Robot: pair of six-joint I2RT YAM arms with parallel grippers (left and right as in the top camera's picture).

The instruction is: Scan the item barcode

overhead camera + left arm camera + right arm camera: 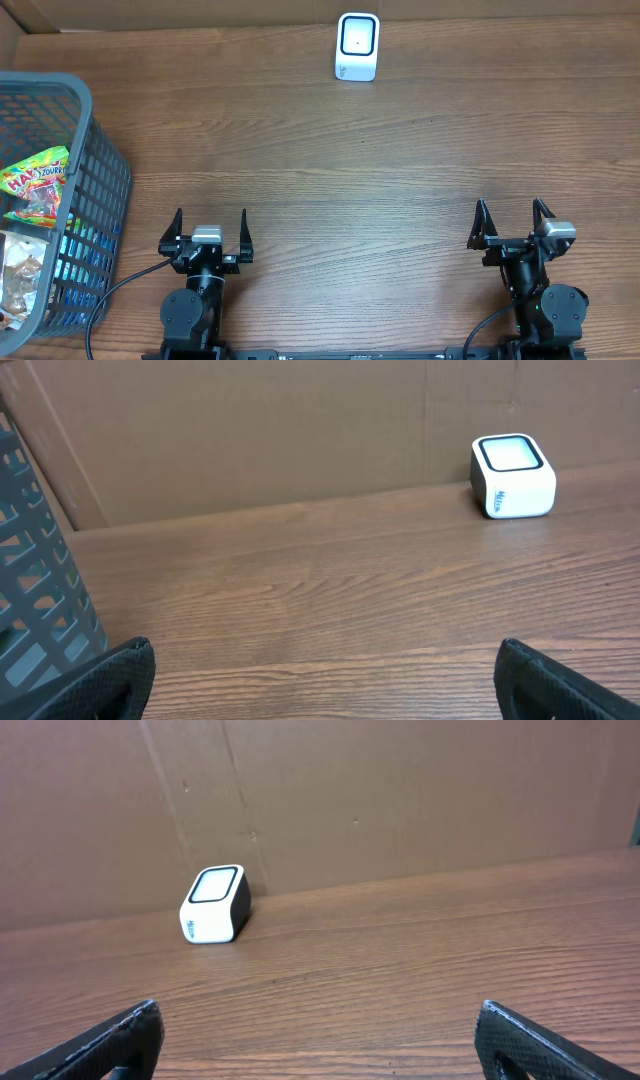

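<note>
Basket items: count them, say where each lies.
2 clear: colourful candy bag toward the basket's far end, clear-wrapped packet at its near end. More may be hidden underneath.

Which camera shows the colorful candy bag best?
The overhead view: the candy bag lies inside the gray basket at the left. The left wrist view catches only the basket's wall, not the candy. The right wrist view shows neither.

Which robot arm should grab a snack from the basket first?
Probably the left. The left gripper sits beside the grey basket holding the candy bag, jaws open and empty. The right gripper is across the table, farther away.
</note>
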